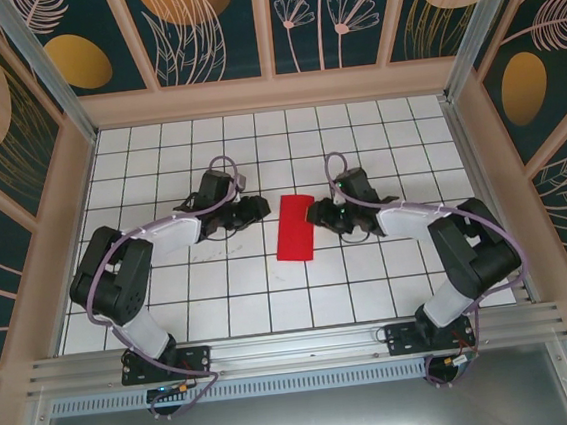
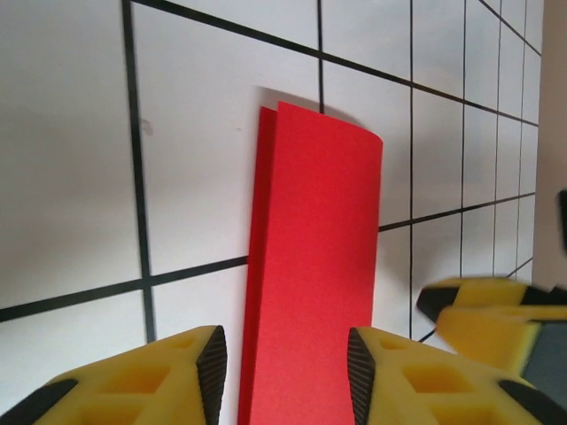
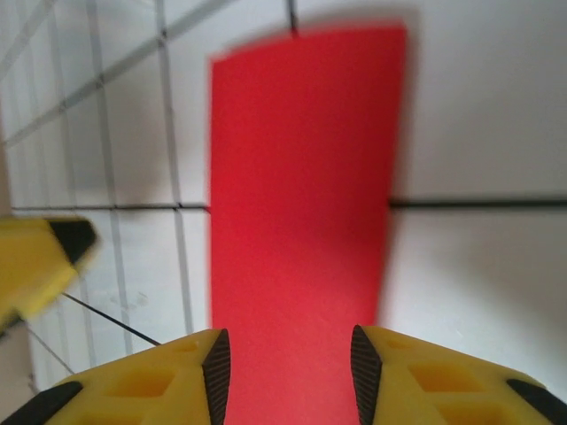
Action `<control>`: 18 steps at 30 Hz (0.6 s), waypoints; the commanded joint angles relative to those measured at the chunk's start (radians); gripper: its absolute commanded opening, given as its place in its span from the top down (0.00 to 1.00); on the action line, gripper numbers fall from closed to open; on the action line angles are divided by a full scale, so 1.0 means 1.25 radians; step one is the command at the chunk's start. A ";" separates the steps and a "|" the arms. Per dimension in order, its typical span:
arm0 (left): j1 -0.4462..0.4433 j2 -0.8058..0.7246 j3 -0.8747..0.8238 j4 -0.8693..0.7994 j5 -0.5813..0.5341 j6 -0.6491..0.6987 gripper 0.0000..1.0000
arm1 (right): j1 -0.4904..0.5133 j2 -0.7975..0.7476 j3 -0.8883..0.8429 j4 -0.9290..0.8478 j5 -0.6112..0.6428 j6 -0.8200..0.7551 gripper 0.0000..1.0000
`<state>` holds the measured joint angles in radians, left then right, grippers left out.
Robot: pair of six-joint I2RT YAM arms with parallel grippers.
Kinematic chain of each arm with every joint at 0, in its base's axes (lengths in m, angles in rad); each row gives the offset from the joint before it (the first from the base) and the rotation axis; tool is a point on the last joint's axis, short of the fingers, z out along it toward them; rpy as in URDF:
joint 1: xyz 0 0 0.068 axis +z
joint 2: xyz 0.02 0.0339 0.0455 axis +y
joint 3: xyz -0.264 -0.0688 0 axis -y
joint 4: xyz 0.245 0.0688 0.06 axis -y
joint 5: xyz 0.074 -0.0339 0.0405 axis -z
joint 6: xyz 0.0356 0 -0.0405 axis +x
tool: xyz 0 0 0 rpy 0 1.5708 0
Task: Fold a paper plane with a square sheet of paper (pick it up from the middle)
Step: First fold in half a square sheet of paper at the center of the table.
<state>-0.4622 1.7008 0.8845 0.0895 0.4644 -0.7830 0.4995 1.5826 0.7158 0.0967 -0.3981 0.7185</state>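
Flat at the centre of the grid table (image 1: 222, 299) – square sheet of paper (image 1: 295, 228), doubled into a narrow strip. Flanked by left gripper (image 1: 256, 209) at 10 o'clock and right gripper (image 1: 317, 212) at 2 o'clock, both spread, pinching nothing. Probably set facing each other to share the next crease. Offset lower layer peeking along one long edge in left wrist view. Near end of strip cut off behind yellow fingertips (image 2: 211, 363). Right wrist view blurred – but no contact with paper.
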 commanded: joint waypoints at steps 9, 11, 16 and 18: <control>-0.001 0.085 0.021 0.099 0.122 -0.035 0.48 | 0.016 -0.027 -0.088 0.188 -0.028 0.141 0.54; -0.001 0.096 0.026 0.097 0.131 -0.036 0.48 | 0.016 -0.023 -0.082 0.188 -0.028 0.139 0.55; -0.001 0.106 0.031 0.094 0.140 -0.031 0.47 | 0.018 0.004 -0.058 0.184 -0.036 0.132 0.55; -0.001 0.109 0.034 0.094 0.144 -0.033 0.47 | 0.019 0.015 -0.050 0.188 -0.044 0.133 0.56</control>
<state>-0.4603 1.8168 0.9035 0.1833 0.6170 -0.8173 0.5133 1.5780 0.6197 0.2932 -0.4240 0.8749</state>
